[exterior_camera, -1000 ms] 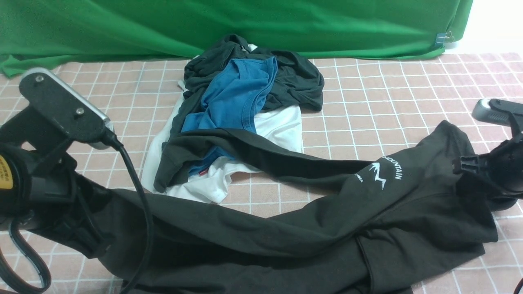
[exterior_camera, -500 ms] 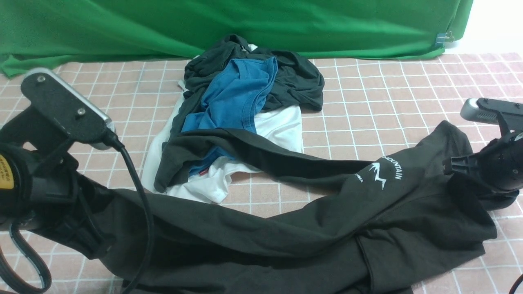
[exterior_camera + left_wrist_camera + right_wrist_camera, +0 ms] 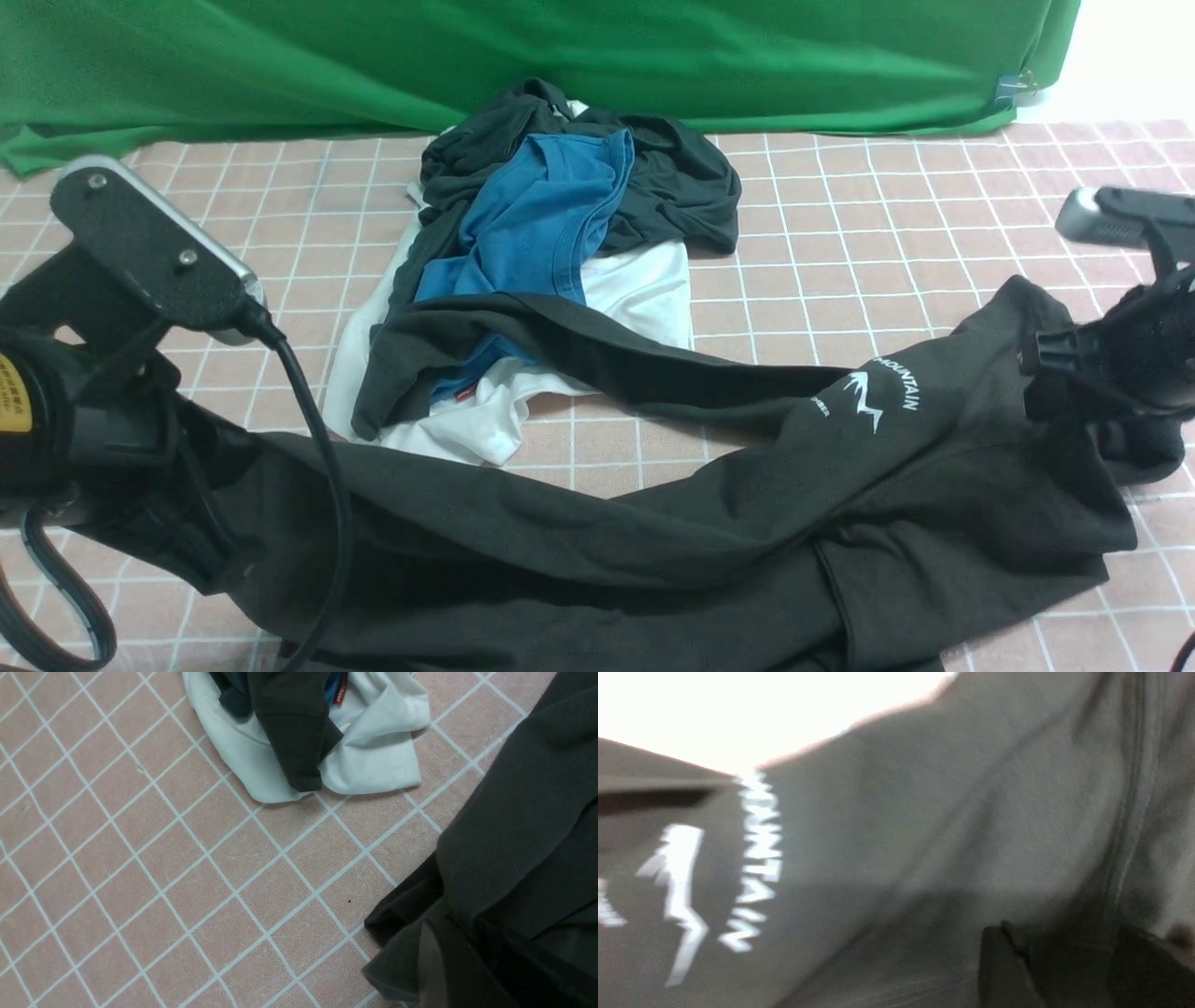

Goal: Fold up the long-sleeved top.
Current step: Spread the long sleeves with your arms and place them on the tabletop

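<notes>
The long-sleeved top (image 3: 672,541), black with a white mountain logo (image 3: 878,397), lies crumpled across the near part of the table. One sleeve (image 3: 560,336) runs over the clothes pile, and its cuff (image 3: 294,742) shows in the left wrist view. My left gripper (image 3: 201,551) is at the near left, its fingers buried in the top's fabric (image 3: 514,835) and shut on it. My right gripper (image 3: 1050,378) is at the right, partly open above the top and not holding it. The logo (image 3: 686,896) shows blurred in the right wrist view.
A pile at the back centre holds a blue T-shirt (image 3: 541,215), a smaller dark garment (image 3: 663,177) and a white garment (image 3: 644,289). A green backdrop (image 3: 560,56) closes the far side. The pink checked tablecloth (image 3: 887,205) covers the table.
My right gripper rose a little above the top. The left arm and the clothes pile have not moved.
</notes>
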Controlling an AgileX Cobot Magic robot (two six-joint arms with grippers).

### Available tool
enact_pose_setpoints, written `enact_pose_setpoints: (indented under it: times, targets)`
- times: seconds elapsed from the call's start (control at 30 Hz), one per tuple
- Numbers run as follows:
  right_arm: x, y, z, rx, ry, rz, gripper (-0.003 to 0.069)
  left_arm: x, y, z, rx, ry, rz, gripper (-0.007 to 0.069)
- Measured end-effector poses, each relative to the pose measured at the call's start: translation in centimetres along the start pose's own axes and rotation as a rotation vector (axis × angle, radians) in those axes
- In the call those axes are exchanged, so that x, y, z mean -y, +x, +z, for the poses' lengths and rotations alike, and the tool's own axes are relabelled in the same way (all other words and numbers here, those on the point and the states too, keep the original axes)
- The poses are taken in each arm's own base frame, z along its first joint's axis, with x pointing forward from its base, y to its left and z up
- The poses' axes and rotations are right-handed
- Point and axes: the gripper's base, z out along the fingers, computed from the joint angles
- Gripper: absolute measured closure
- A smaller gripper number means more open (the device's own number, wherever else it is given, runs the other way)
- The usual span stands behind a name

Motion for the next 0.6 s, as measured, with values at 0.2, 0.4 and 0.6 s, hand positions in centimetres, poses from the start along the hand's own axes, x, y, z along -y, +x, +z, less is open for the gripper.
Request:
enact_pose_setpoints:
  times: [0.2,0.4,0.6]
  targets:
    - [0.57,0.14,0.35,-0.035,0.059,0.028,0.0265,0.03,0.1,0.0,-0.011,0.003,0.002,0.0592]
    - [0.6,0.23,-0.01,-0.049,0.069,0.042,0.0249,0.03,0.12,0.0,-0.013,0.004,0.004,0.0592]
    - [0.68,0.3,0.46,-0.067,0.071,0.043,0.0249,0.03,0.1,0.0,-0.011,0.003,0.007,0.0592]
